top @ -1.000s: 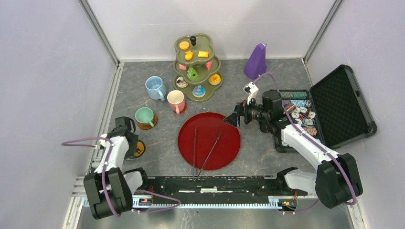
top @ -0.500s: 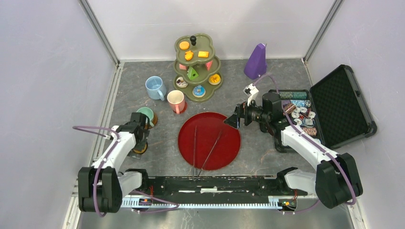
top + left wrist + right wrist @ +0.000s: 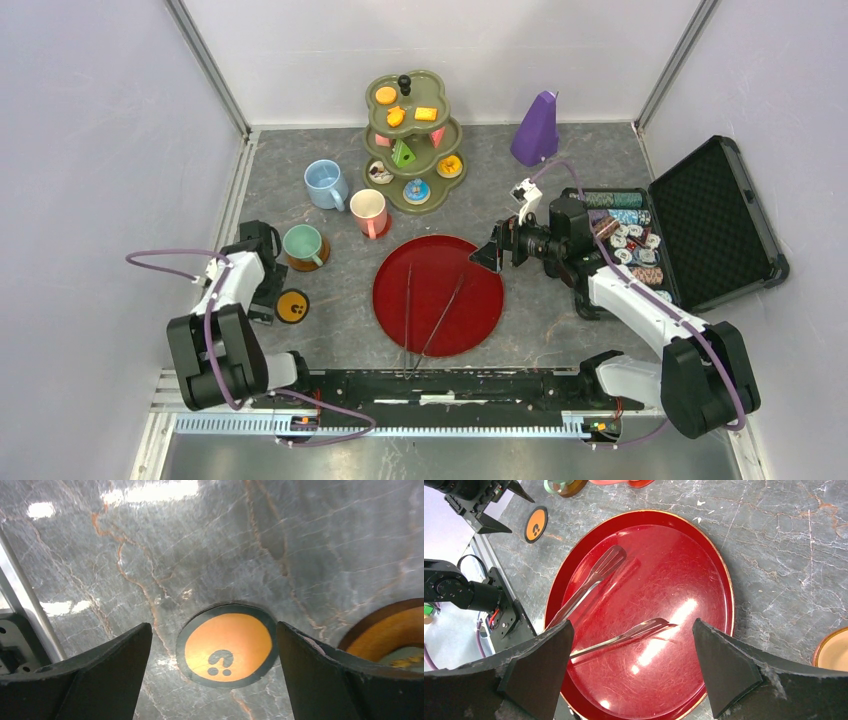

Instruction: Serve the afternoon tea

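At the far middle of the table [image 3: 560, 310] stands a green three-tier stand [image 3: 441, 132] carrying the treats: orange biscuits [image 3: 386, 95] on the top tier, a green cake slice [image 3: 403, 153] on the middle one, and small iced donuts [image 3: 450, 165] on the bottom one. Just left of the stand sit a blue mug [image 3: 325, 184] and a pink mug [image 3: 369, 212], both upright. Nearer the left edge, a green mug [image 3: 303, 245] stands on a brown saucer.

An orange disc [image 3: 227, 652] with a dark rim and a small dark mark lies on the table near the green mug. It looks flat in every view. The left pincer [image 3: 214, 630] hangs over it with its jaws spread wide. In the left wrist view the disc sits in the gap between the two fingers and touches neither. The edge of the brown saucer shows just beyond the finger on the right of that view.

The right pincer [image 3: 633, 625] is also wide open and grips nothing. It hovers over the right part of a red round tray [image 3: 480, 300], in which a pair of metal tongs [image 3: 430, 310] lies. The mugs and the stand are well apart from it. Behind it, an open black case [image 3: 715, 215] holds poker chips [image 3: 630, 235], and a purple metronome [image 3: 536, 128] stands at the back.
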Robot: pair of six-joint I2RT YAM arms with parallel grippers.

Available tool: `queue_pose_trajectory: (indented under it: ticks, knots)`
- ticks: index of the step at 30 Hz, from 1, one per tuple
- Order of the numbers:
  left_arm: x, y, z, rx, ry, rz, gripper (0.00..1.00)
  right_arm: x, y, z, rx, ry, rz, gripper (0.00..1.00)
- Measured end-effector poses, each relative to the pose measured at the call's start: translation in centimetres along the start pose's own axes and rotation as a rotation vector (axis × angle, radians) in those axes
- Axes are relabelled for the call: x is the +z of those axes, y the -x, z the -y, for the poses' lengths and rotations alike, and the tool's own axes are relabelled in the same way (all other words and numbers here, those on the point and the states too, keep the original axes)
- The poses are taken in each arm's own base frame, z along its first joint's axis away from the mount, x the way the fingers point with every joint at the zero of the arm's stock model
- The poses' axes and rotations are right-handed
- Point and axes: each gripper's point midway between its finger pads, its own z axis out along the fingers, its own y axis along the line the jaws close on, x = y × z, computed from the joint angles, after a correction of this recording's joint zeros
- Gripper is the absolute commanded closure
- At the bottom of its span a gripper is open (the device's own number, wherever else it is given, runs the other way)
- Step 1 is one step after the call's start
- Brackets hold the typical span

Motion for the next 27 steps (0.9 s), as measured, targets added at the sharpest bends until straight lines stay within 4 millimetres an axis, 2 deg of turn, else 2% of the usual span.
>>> queue_pose_trajectory:
  ticks: [7, 13, 18, 22, 25, 27]
  knots:
    - [1.1, -2.2, -0.9, 0.017, 0.026, -0.076, 0.09, 0.0, -0.2, 0.0, 0.005, 0.001, 0.003, 0.04]
    - [0.8, -3.5, 0.9, 0.041, -0.051, -0.093, 0.13, 0.0, -0.1, 0.0, 0.009, 0.003, 0.009, 0.04]
    - [-0.2, -5.6, 2.0, 0.116, -0.104, -0.102, 0.14, 0.0, 0.0, -0.1, 0.014, 0.003, 0.011, 0.04]
    - [-0.8, -6.6, 2.3, 0.156, -0.128, -0.103, 0.08, 0.0, -0.1, -0.1, 0.018, 0.003, 0.012, 0.04]
    - [-0.9, -6.2, 1.7, 0.162, -0.117, -0.085, 0.0, -0.1, -0.4, -0.1, 0.021, 0.002, 0.01, 0.04]
    - [-1.2, -5.3, 1.3, 0.158, -0.116, -0.05, 0.0, -0.1, -0.5, -0.1, 0.022, 0.001, 0.01, 0.04]
